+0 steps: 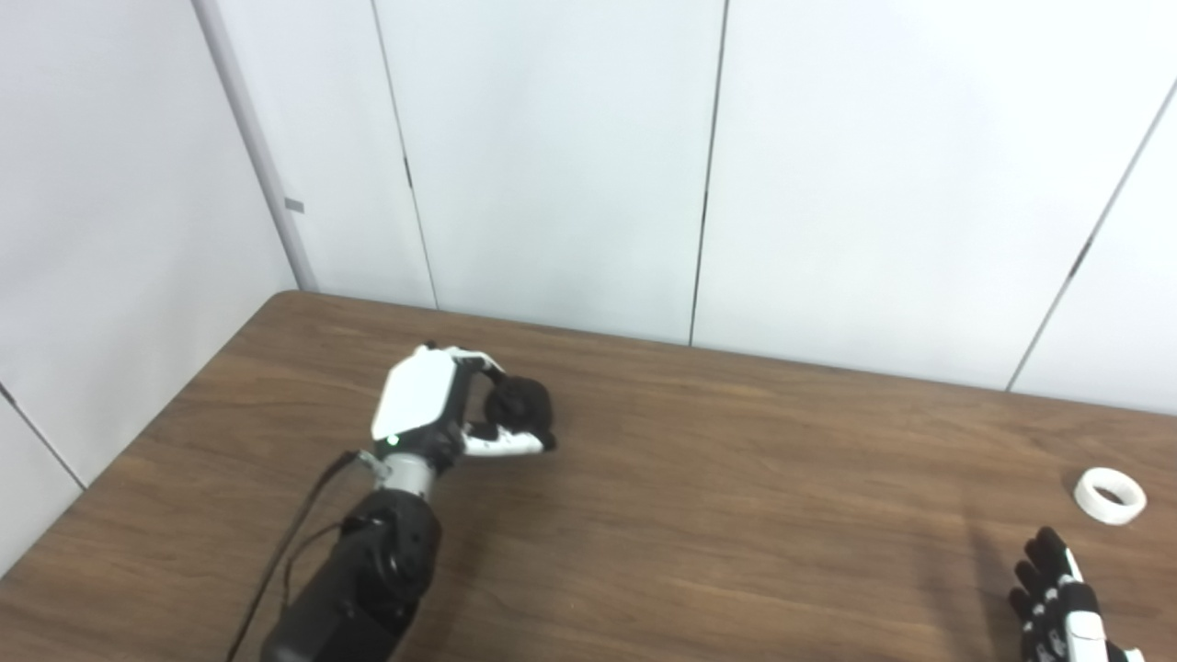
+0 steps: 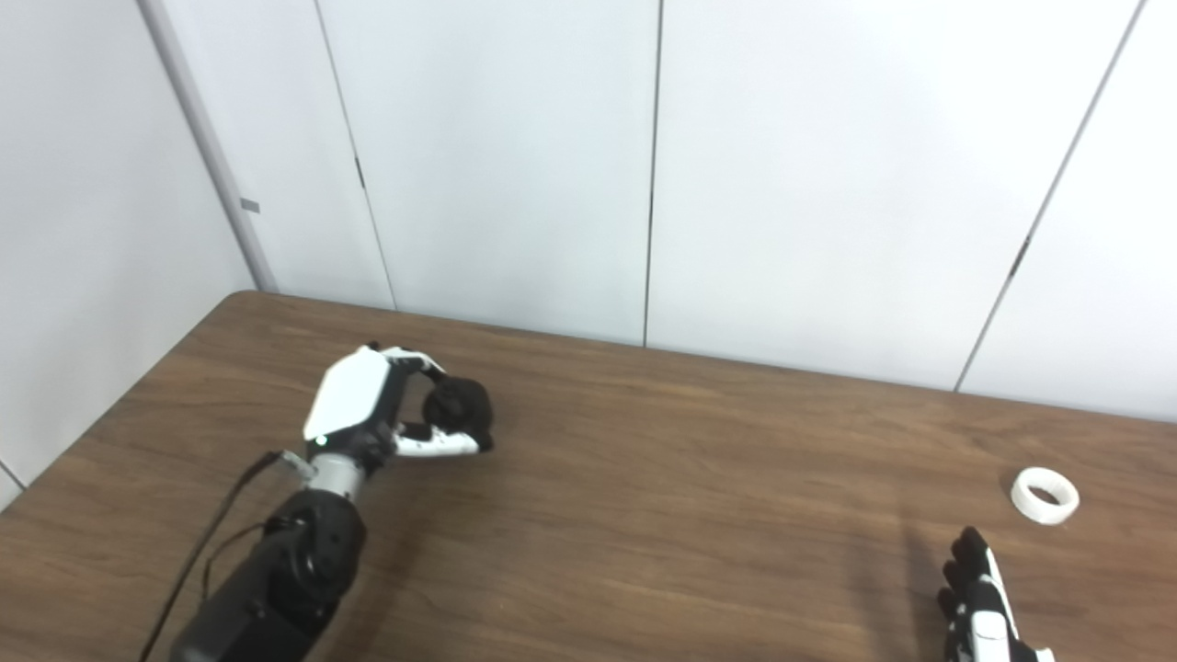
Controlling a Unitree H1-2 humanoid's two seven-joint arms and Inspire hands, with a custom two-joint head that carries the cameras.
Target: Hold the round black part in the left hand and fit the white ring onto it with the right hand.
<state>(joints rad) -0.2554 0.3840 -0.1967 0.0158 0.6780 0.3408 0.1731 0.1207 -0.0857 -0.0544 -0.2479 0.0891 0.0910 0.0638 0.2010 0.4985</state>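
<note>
My left hand (image 1: 441,405) is out over the left half of the table, its fingers and thumb curled around the round black part (image 1: 521,407), which it holds just above or on the wood. The white ring (image 1: 1110,496) lies flat on the table at the far right, also seen as the white ring (image 2: 1045,495) in the right eye view. My right hand (image 1: 1057,602) enters at the bottom right corner, fingers stretched out and apart, holding nothing, a short way in front of the ring and not touching it.
The brown wooden table (image 1: 736,515) runs back to white wall panels. A black cable (image 1: 294,542) hangs along my left forearm. The table's left edge slants close to my left arm.
</note>
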